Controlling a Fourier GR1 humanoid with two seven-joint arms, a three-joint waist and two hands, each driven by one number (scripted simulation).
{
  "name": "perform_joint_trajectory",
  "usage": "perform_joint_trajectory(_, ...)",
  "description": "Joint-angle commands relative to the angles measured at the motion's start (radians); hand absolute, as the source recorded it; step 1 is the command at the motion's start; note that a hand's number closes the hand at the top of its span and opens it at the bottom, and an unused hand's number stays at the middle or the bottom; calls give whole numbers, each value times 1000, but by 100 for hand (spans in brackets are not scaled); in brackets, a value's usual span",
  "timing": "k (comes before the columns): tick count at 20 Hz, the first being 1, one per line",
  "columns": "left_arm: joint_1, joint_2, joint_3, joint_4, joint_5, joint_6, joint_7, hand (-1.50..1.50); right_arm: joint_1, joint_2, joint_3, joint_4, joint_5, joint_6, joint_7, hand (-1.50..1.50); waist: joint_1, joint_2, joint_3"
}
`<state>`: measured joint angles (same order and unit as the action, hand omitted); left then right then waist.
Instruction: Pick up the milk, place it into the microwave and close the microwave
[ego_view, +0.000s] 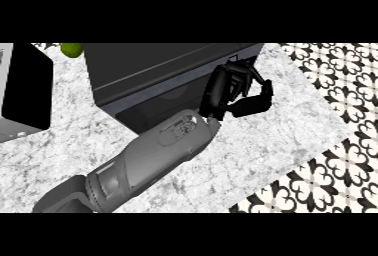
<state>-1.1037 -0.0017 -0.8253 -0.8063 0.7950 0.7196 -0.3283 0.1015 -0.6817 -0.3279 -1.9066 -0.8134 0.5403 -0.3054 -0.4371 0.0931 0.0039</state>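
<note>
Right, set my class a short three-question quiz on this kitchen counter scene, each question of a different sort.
1. True or false: two forearms reach over the counter.
2. Where is the left hand? A: at the right end of the microwave, as seen in the head view. B: on the appliance at the left edge. C: over the patterned floor.
3. Fill in: the small round object at the top left is coloured ___.
Key: 1 false; 2 A; 3 green.
</note>
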Motion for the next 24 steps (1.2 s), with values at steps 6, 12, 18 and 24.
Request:
perform_joint_trajectory(6, 19, 15, 32, 165, 49, 18, -5, 150, 10, -22, -74, 1, -42, -26, 6, -150, 73, 5, -3)
perform_joint_trajectory(12, 13, 56, -11, 195, 77, -51, -9, 150, 34, -39, -113, 0, -65, -32, 19, -150, 96, 17, -3)
perform_joint_trajectory(18, 28, 75, -9, 202, 120, -69, -40, -150, 60, -36, -140, -15, -84, -43, 26, -150, 142, 10, -5)
perform_joint_trajectory(24, 30, 83, -32, 209, 146, -100, -57, -150, 95, -40, -165, -49, -122, -39, 40, -150, 144, 1, -6)
